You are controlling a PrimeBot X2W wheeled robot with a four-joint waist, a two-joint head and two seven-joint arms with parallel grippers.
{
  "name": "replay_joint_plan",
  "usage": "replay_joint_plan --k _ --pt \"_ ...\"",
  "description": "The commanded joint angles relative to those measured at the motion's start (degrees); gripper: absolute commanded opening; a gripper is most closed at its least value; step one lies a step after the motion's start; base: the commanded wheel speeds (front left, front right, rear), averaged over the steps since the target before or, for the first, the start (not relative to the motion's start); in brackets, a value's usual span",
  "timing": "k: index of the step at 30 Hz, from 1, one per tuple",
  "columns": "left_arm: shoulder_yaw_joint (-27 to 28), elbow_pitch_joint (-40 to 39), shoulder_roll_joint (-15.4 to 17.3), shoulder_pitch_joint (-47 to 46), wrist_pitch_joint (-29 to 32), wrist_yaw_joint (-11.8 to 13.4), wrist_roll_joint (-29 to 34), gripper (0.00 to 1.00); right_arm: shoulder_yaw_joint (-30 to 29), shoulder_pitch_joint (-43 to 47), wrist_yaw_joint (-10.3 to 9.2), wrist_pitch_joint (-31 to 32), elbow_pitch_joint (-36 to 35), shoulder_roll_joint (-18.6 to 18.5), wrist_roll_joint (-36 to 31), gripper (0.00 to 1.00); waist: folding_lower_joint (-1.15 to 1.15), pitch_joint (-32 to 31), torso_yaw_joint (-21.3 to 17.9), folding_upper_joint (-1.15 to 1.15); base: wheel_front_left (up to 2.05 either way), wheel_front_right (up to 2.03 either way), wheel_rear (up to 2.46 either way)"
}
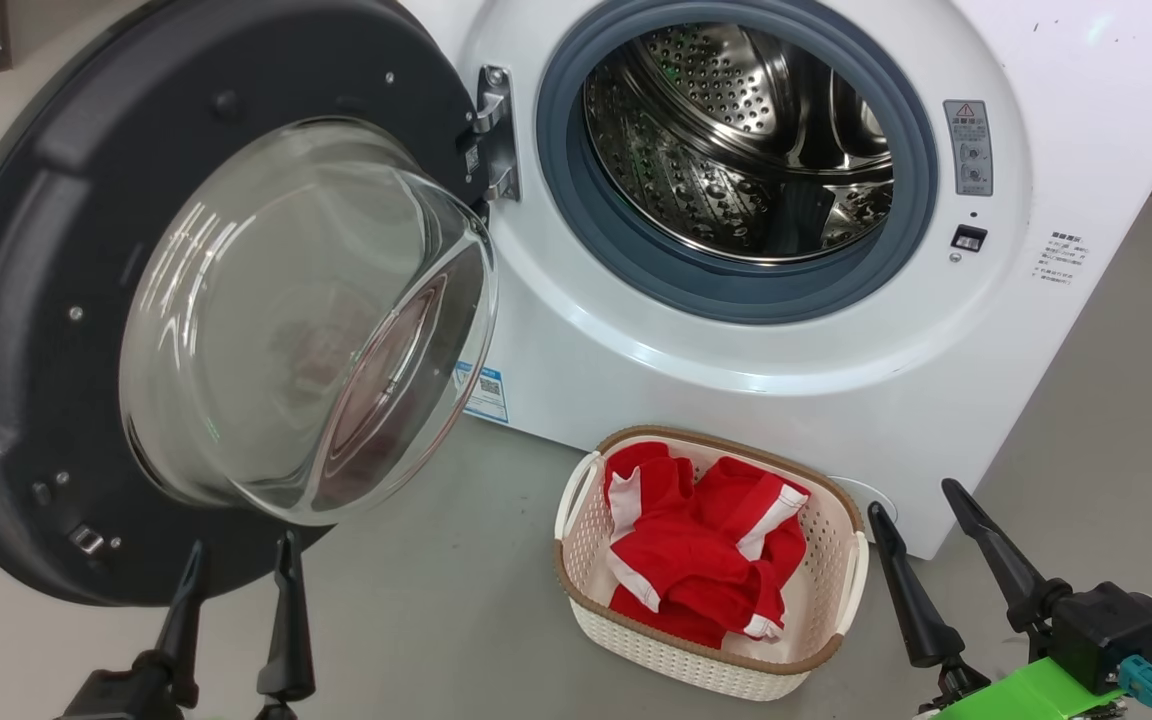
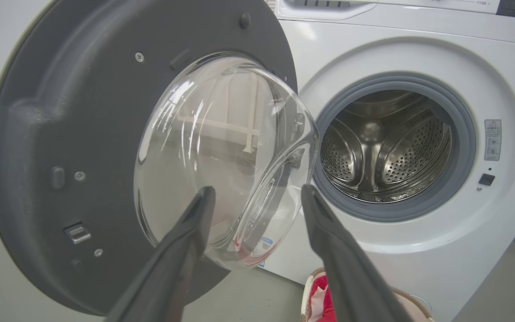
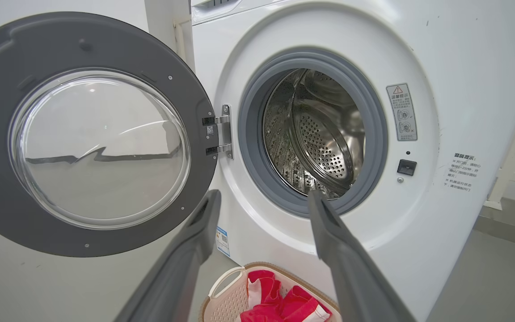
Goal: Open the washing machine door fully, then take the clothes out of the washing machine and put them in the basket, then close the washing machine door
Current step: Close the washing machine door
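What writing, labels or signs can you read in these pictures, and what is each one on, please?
Nothing reads clearly.
Warning sticker, washing machine front: red triangle sign, characters too small.
Printed note right of it: too small.
Blue label low on front: QR code, text blurred.
Hinge sticker: unreadable.

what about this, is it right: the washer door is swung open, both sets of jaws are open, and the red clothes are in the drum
One thing is off: the clothes lie in the basket, not the drum, which the head view shows empty. The door is open, jaws too.
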Motion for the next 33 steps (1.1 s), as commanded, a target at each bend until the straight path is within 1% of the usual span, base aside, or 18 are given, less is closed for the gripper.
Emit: replay_joint_plan --k 1,7,8,9,10,15,22,23,27,28,30,31,33 --pt "1.87 -1.45 0.87 -0.37 -0.52 0.56 0.43 1.00 1.36 -1.67 0.28 -0.37 -1.65 -0.79 -0.22 1.00 0.00 0.04 0.02 0.00 0.00 0.00 0.00" --pt "2.18 -0.27 0.90 -0.25 -0.52 1.50 0.44 1.00 1.11 -1.69 0.28 -0.37 -1.89 -0.90 -0.30 1.00 0.00 0.18 -0.11 0.00 0.00 0.00 0.00" --pt "2.17 -0.05 0.90 -0.26 -0.52 1.55 0.42 0.79 1.06 -1.72 0.28 -0.37 -1.86 -0.93 -0.32 1.00 0.00 0.21 -0.16 0.00 0.00 0.00 0.00" --pt "2.17 0.12 0.91 -0.28 -0.52 1.61 0.43 0.43 1.00 -1.75 0.28 -0.37 -1.81 -0.96 -0.32 1.00 0.00 0.25 -0.21 0.00 0.00 0.00 0.00" --pt "2.16 0.24 0.92 -0.32 -0.52 1.68 0.46 0.00 0.94 -1.76 0.28 -0.37 -1.76 -0.98 -0.32 1.00 0.00 0.27 -0.25 0.00 0.00 0.00 0.00" --pt "2.77 -1.34 1.34 -1.89 -0.52 2.23 0.79 0.00 0.68 -1.71 0.28 -0.37 -1.46 -1.20 -0.24 1.00 0.00 0.30 -0.33 0.00 0.00 0.00 0.00" --pt "5.99 -5.76 4.67 -9.78 -0.52 4.65 2.85 0.00 0.88 -1.92 0.28 -0.37 -1.05 -1.36 -0.23 1.00 0.00 0.27 -0.97 0.00 0.00 0.00 0.00" --pt "7.54 -6.75 5.98 -12.51 -0.52 5.39 3.14 0.00 0.92 -2.02 0.28 -0.37 -0.97 -1.37 -0.24 1.00 0.00 0.20 -1.40 0.00 0.00 0.00 0.00" --pt "11.37 -7.78 9.26 -17.53 -0.13 8.59 4.61 0.00 0.69 -1.88 0.28 -0.37 -0.94 -1.49 -0.37 1.00 0.00 0.11 -2.29 0.00 0.00 0.00 0.00" --pt "12.56 -7.76 10.03 -18.80 0.29 9.19 4.34 0.00 0.55 -1.79 0.28 -0.37 -0.98 -1.53 -0.41 1.00 0.00 0.10 -2.48 0.00 0.00 0.00 0.00" --pt "15.48 -6.07 11.78 -21.58 1.08 9.60 2.46 0.00 0.36 -1.68 0.28 -0.37 -1.03 -1.66 -0.51 1.00 0.00 0.15 -2.92 0.00 0.00 0.00 0.00" --pt "16.61 -5.64 11.97 -22.67 1.70 9.90 1.30 0.00 0.25 -1.63 0.28 -0.37 -1.04 -1.69 -0.56 1.00 0.00 0.14 -3.12 0.00 0.00 0.00 0.00" --pt "19.37 -4.98 11.23 -24.87 3.47 9.76 -3.51 0.00 0.09 -1.53 0.28 -0.37 -1.09 -1.66 -0.69 1.00 0.00 0.11 -3.47 0.00 0.00 0.00 0.00"
